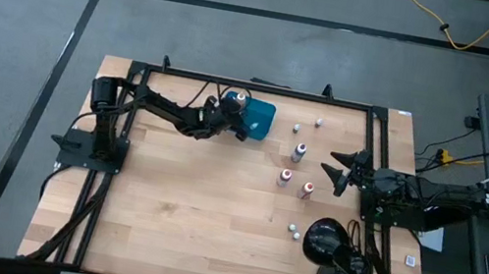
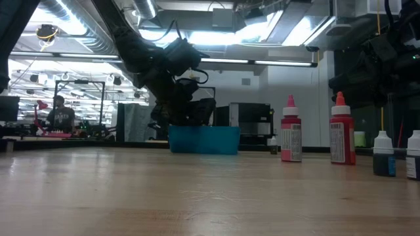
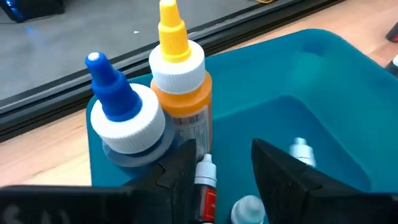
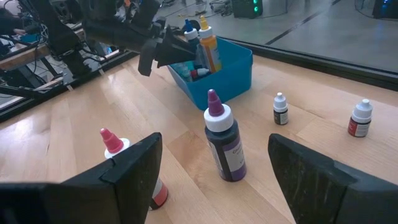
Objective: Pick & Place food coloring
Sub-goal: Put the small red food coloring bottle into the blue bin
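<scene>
My left gripper is open over the teal tray, fingers inside its rim. In the tray stand a blue-tipped bottle and an orange bottle. A small white-capped red vial sits between my fingers, beside one of them, and two more white-capped vials lie nearby. My right gripper is open and empty at the table's right. A dark purple bottle stands ahead of it, between its wide-spread fingers but apart from them. My left gripper is open, its fingers pointing down into the tray. The small red vial's cap stands close against one finger. I cannot tell whether they touch.
On the table to the right of the tray stand two red bottles, two small vials farther back, and two white-capped vials near a black lamp-like object. A black frame borders the table.
</scene>
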### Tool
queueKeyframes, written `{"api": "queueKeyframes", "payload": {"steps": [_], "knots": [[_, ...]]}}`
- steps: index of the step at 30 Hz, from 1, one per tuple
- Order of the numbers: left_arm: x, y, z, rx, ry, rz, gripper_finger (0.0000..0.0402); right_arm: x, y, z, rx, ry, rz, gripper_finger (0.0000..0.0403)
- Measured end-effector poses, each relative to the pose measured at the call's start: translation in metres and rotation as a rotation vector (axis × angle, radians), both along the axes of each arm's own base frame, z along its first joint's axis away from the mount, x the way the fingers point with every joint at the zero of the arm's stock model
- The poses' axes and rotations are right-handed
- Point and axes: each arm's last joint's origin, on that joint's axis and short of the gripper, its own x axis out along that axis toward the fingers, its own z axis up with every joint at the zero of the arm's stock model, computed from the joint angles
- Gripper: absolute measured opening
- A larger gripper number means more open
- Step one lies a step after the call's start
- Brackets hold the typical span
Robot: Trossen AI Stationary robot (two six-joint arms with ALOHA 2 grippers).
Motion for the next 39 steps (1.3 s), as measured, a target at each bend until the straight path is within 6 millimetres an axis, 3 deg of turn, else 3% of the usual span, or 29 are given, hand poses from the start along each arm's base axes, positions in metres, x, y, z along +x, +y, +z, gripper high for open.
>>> {"api": "queueKeyframes", "payload": {"steps": [5, 14, 20, 30, 39], "knots": [[0.008, -0.004, 0.015, 0.010, -0.023, -0.074, 0.0161, 0.000, 0.000, 0.000, 0.000, 0.000, 0.000, 0.0294], [0.017, -0.016, 0.076, 0.105, -0.123, -0.241, 0.0158, 0.000, 0.000, 0.000, 0.000, 0.000, 0.000, 0.0294], [0.008, -0.029, 0.117, 0.137, -0.173, -0.276, 0.0168, 0.000, 0.000, 0.000, 0.000, 0.000, 0.000, 0.0294], [-0.039, -0.060, 0.170, 0.115, -0.172, -0.377, 0.0196, 0.000, 0.000, 0.000, 0.000, 0.000, 0.000, 0.0294], [-0.113, -0.085, 0.163, 0.180, -0.190, -0.390, 0.0196, 0.000, 0.000, 0.000, 0.000, 0.000, 0.000, 0.0294]]}}
